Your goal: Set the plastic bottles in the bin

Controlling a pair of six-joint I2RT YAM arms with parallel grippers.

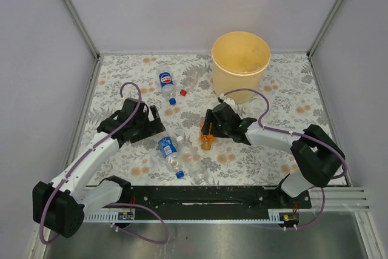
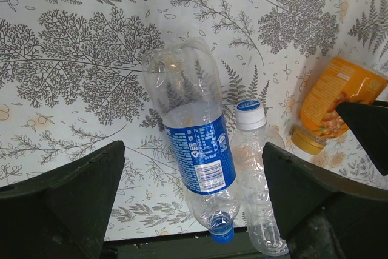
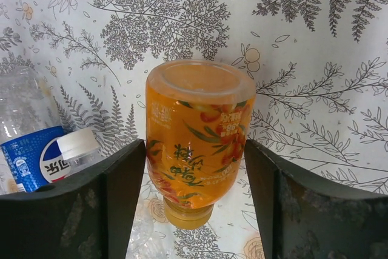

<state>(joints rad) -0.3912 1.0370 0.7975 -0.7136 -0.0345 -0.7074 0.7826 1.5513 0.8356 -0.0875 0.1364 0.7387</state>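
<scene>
An orange bottle (image 3: 197,144) lies on the floral tabletop with its cap toward the wrist camera. My right gripper (image 3: 194,192) is closing on it, both fingers at its sides; from above, this gripper (image 1: 209,128) covers most of the orange bottle (image 1: 207,141). My left gripper (image 2: 194,192) hangs open above a clear blue-labelled bottle (image 2: 194,144) with a blue cap. Beside it lies a plain clear bottle (image 2: 254,168) with a white cap. Another blue-labelled bottle (image 1: 167,82) lies farther back. The pale yellow-orange bin (image 1: 240,59) stands at the back right.
A loose red cap (image 1: 183,93) lies next to the far bottle. The two near bottles (image 1: 168,154) (image 1: 193,165) lie close to the black rail (image 1: 200,195) at the front edge. Grey walls enclose the table on three sides.
</scene>
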